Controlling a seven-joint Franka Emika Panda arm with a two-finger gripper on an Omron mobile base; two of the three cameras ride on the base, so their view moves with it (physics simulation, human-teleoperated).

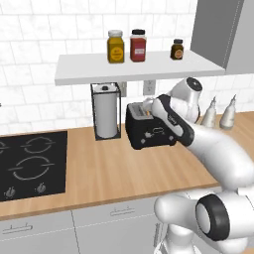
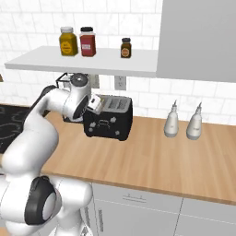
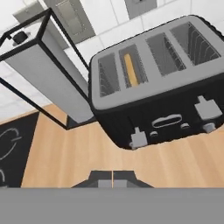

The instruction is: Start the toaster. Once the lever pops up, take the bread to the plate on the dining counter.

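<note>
Looking along the hand, I see the wood-grain counter (image 3: 65, 153) carrying the toaster (image 3: 162, 92), a black boxy body with rounded edges and a grey slotted top, just ahead of and above my gripper (image 3: 113, 177). Its fingers are pressed together, pinching nothing. Beside the toaster stands a wire-framed paper-towel roll (image 1: 106, 111). The bread (image 3: 131, 70), a thin tan slice, sits upright in a left-hand slot. The lever (image 3: 139, 139), a small grey tab, juts from the toaster's front face, nearest the fingertips.

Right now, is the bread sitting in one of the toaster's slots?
Yes, the hand view shows the bread standing edge-up inside a slot of the toaster.
</note>
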